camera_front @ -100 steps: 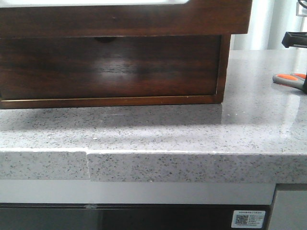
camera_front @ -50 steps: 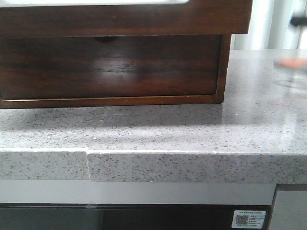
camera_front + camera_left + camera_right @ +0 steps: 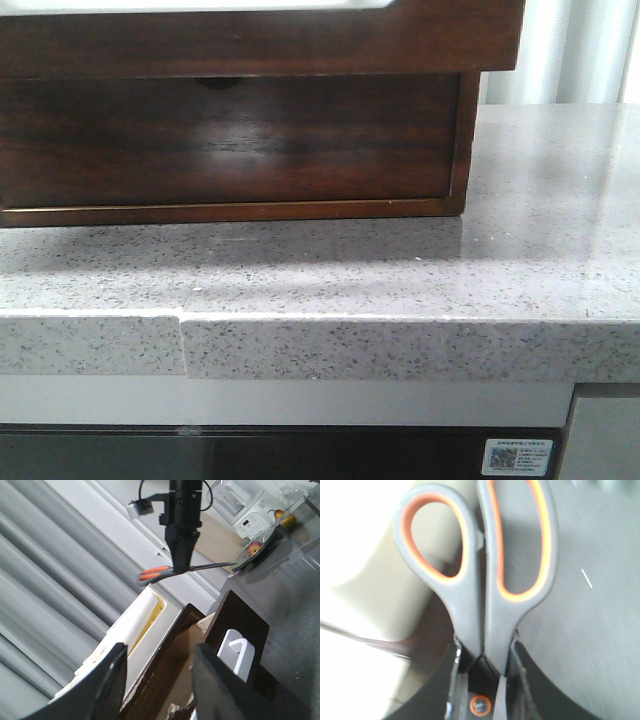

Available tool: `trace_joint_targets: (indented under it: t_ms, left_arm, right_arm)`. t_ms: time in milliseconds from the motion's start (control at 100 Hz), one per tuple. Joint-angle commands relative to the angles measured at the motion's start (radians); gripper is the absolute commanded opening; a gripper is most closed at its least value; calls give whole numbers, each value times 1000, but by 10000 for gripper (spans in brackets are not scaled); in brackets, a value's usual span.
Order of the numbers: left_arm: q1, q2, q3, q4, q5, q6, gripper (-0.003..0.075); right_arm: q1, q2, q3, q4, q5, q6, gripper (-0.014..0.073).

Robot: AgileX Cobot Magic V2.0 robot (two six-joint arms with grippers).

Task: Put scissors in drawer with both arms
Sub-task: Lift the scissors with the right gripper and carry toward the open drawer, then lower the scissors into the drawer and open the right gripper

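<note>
Front view: wooden cabinet (image 3: 235, 140) sat on the speckled grey counter (image 3: 400, 280). The wide drawer (image 3: 260, 38) projected forward at the cabinet's top, a white strip showing along its upper edge. Below it, the taller front with a half-round notch (image 3: 225, 82) was flush in the frame. No arm or scissors in this view.

Left wrist view: left gripper (image 3: 159, 680) had its two dark fingers spread apart with nothing between them, hanging just above the brown wood edge of the drawer (image 3: 175, 650). White interior (image 3: 142, 622) visible beyond that edge. Farther off, the right gripper (image 3: 181, 569) pointed downward and held the scissors (image 3: 172, 571) in the air above the cabinet, roughly level, orange-lined handles to one side, blades to the other. A white appliance (image 3: 252, 522) stood in the background.

Right wrist view: right gripper (image 3: 482, 652) was clamped on the scissors (image 3: 480, 575) just below the finger loops, fingers pressing both sides of the grey handles. Loops closed together. Background blurred; could not tell what lay beneath.
</note>
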Motion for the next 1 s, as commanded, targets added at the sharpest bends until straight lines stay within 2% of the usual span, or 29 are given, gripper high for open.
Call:
trace_joint_targets:
  t_ms: [0,230,420,630,990]
  left_arm:
    - [-3,4,-29,-45,-17,-15,284]
    - [-3,4,-29,-45,-17,-15,284]
    - [-3,4,-29,-45,-17,-15,284]
    - [-3,4,-29,-45,-17,-15,284]
    - [-3,4,-29,-45,-17,-15,284]
  right_arm:
    - [90,-36,-102,26,-54,-78,-73]
    - [350,-30,-135,26,-117,-320,-73]
    - [475,22,-135,26,-152,-485,-73]
    - [518,122,-135,24,-194,-618,-73]
    - [527,223,-135,1,-169,-710,-73]
